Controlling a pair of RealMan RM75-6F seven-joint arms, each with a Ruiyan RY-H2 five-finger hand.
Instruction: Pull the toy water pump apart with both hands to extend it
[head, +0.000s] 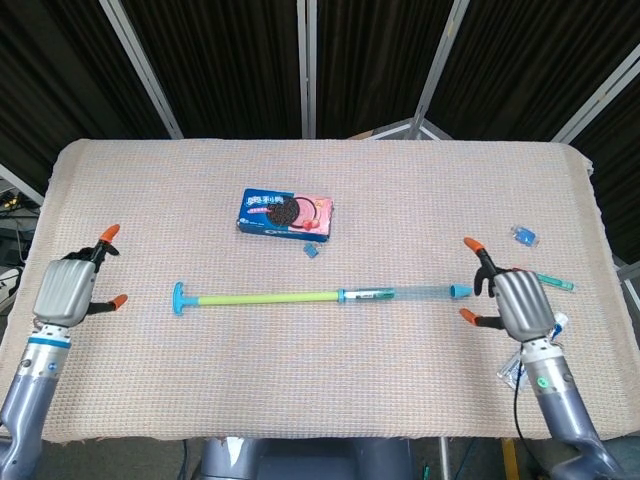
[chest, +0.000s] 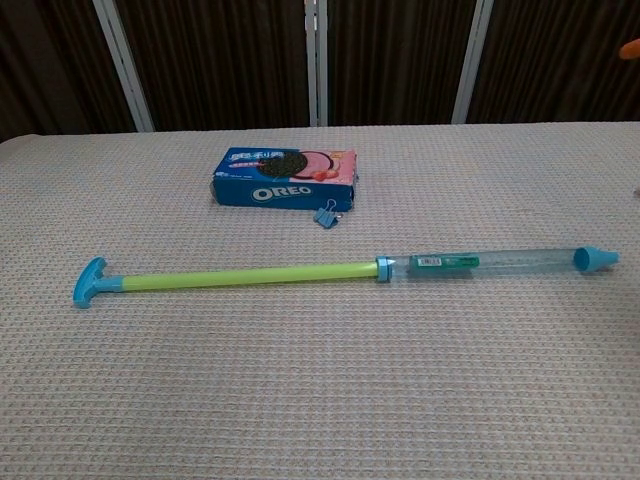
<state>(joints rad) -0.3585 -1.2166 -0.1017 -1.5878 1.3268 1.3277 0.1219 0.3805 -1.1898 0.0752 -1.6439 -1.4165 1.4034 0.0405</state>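
The left hand (head: 68, 289) hangs well apart from the pump's handle end, fingers spread and holding nothing; the right hand (head: 515, 302) hangs well above the table, up and away from the nozzle end, likewise spread and empty, touching nothing that can be made out. Between them the toy water pump (head: 320, 295) lies flat on the table — its lime-green rod (chest: 245, 274) drawn far out of the clear barrel (chest: 480, 260), the blue T-handle (chest: 88, 282) at one end and the blue nozzle (chest: 594, 258) at the other; by this showing the pulling step looks finished and the toy released, so the next move calls for little more than drawing both arms clear without brushing the ends. The surface is a woven beige tablecloth (head: 330, 390); on it an Oreo box (chest: 285, 176) and a small blue binder clip (chest: 326, 215) lie beyond the pump, with a red-and-green marker (head: 552, 282), a second blue clip (head: 523, 236) and a toothpaste tube partly hidden by the right hand; behind stand dark folding screens (head: 370, 60) with pale frames.
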